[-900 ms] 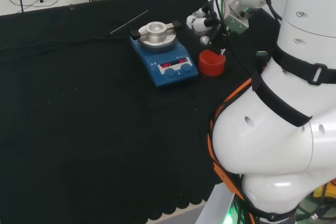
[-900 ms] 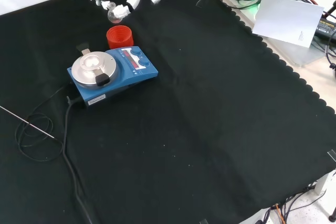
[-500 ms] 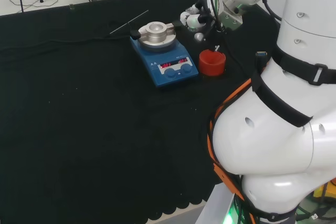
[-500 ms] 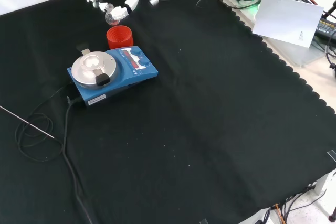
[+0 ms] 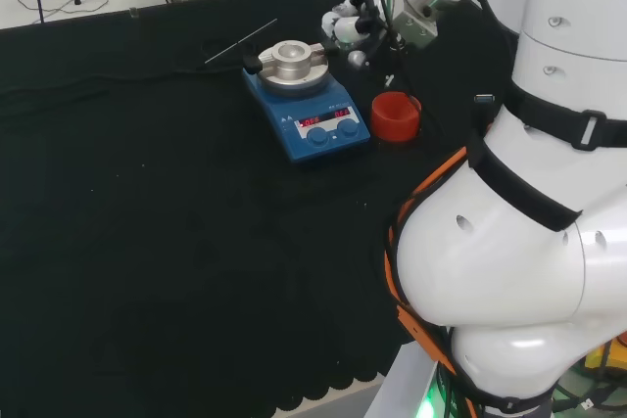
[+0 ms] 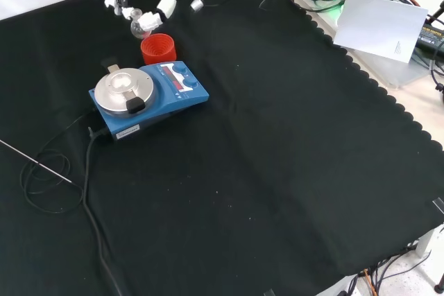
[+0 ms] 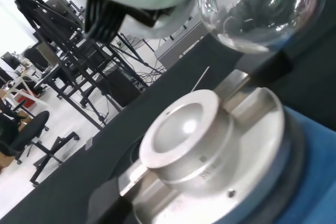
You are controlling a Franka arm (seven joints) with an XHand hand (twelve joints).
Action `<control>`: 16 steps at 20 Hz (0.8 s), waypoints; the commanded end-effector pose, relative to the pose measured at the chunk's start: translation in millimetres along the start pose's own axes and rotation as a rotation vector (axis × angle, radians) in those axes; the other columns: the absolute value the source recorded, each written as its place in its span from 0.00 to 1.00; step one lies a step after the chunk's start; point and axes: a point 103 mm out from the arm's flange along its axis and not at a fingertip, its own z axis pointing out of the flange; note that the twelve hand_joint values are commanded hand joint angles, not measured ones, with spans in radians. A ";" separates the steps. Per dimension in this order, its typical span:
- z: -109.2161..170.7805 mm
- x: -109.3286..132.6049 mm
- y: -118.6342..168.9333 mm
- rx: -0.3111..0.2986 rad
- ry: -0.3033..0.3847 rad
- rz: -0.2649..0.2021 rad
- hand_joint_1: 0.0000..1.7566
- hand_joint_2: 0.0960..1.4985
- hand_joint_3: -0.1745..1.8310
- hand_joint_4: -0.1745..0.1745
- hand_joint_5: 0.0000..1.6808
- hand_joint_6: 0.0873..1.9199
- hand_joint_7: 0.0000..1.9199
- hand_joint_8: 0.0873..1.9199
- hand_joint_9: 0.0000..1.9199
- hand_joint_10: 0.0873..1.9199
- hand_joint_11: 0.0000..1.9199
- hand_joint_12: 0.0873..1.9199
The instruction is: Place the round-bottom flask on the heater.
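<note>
A clear round-bottom flask (image 6: 141, 26) hangs in the air, pinched in the black and white hand (image 6: 142, 6) in the front view. In the head view the hand (image 5: 351, 28) holds the flask (image 5: 358, 58) just right of the heater. The heater (image 5: 306, 111) is a blue box with a silver metal bowl (image 5: 291, 60) on top and red displays at its front. In the front view the flask is beyond the heater (image 6: 148, 92), above the red ring. The wrist view has the flask's bulb (image 7: 262, 9) close above the silver bowl (image 7: 189, 129).
A red ribbed ring stand (image 6: 158, 48) sits on the cloth beside the heater, seen right of it in the head view (image 5: 395, 116). A black cable (image 6: 66, 164) and a thin metal rod (image 6: 35, 161) lie left of the heater in the front view.
The hand has carried the flask up off the red ring stand and leftward in the head view, toward the heater's bowl.
</note>
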 end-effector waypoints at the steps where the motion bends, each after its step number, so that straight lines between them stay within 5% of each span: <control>1: 26.8 22.2 23.8 0.036 0.055 -0.008 0.66 0.35 0.54 0.26 0.68 0.51 0.23 0.32 0.36 0.31 0.15 0.68; 16: 68.7 39.8 58.4 0.083 0.100 -0.016 0.66 0.36 0.53 0.34 0.69 0.50 0.23 0.32 0.36 0.30 0.16 0.68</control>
